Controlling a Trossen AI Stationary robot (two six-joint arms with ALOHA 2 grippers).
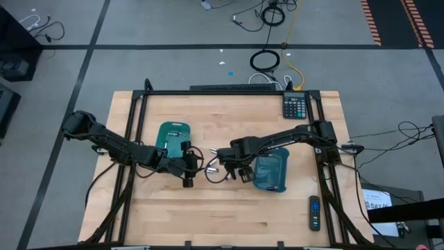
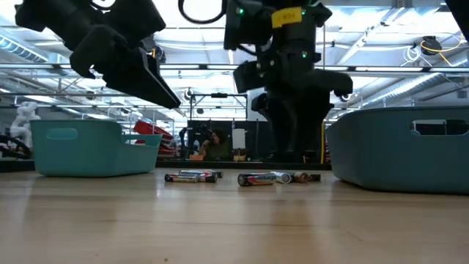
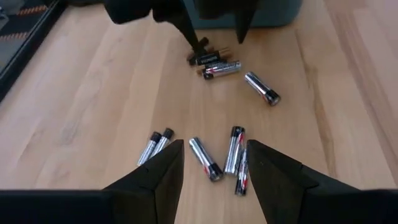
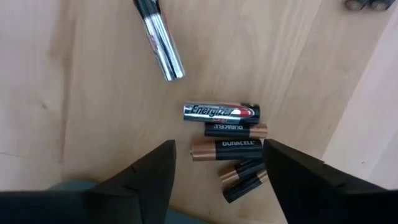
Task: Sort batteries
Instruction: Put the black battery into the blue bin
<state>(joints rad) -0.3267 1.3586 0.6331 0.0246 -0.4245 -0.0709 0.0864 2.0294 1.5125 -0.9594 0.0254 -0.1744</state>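
Note:
Several small batteries lie on the wooden table between two teal trays. In the left wrist view, silver batteries (image 3: 205,158) lie flat between and just ahead of my open left gripper (image 3: 216,144), which hovers over them. My right gripper (image 4: 219,146) is open too. Its fingers stand on either side of a dark copper-ended battery (image 4: 227,149), with a silver battery (image 4: 221,112) and more dark ones (image 4: 245,177) beside it. From above, the two grippers (image 1: 196,168) (image 1: 223,167) face each other at mid-table. The low view shows the batteries (image 2: 275,178) lying on their sides.
The left teal tray (image 1: 173,137) sits behind the left gripper and the right teal tray (image 1: 272,172) under the right arm. A calculator (image 1: 295,105) is at the far right corner and a black remote (image 1: 314,212) near the right edge. Bare wood lies toward the near edge.

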